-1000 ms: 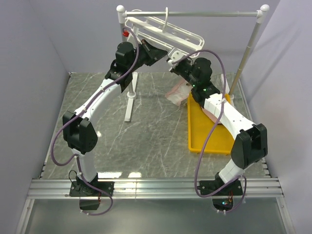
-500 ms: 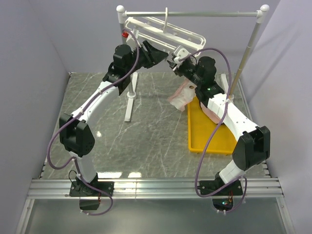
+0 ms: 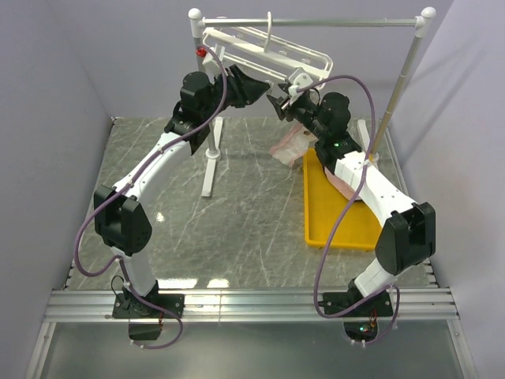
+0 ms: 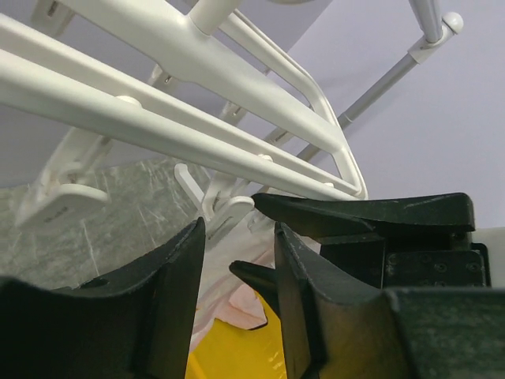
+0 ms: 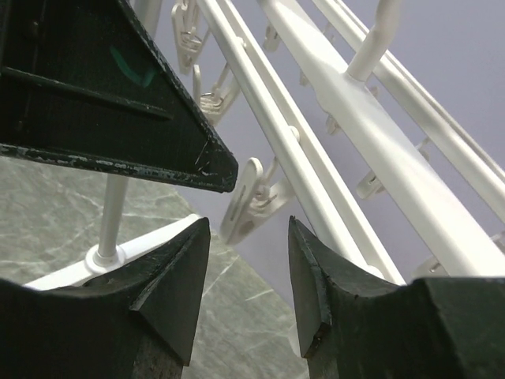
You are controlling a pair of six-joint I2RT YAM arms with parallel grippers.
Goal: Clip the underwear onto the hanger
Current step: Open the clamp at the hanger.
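Note:
The white hanger point(image 3: 268, 47) hangs by its hook from the grey rail. A pale pink underwear point(image 3: 290, 145) dangles below its right end, apparently from a clip point(image 4: 226, 212). My left gripper point(image 3: 263, 85) is open just under the hanger bars, nothing between its fingers point(image 4: 177, 276); through the gap I see the underwear point(image 4: 237, 304). My right gripper point(image 3: 277, 105) faces it, also open and empty, with another clip point(image 5: 248, 201) beyond its fingertips. More pink underwear point(image 3: 344, 183) lies in the yellow tray point(image 3: 339, 233).
The grey rail stand point(image 3: 209, 150) has its white-footed post left of the grippers and a slanted leg point(image 3: 392, 95) at the right. The two grippers' fingers nearly meet under the hanger. Lilac walls enclose the marble table point(image 3: 237, 213).
Both grippers have gone from shut to open. They are still about as close together under the hanger, and the pink underwear now hangs free of them.

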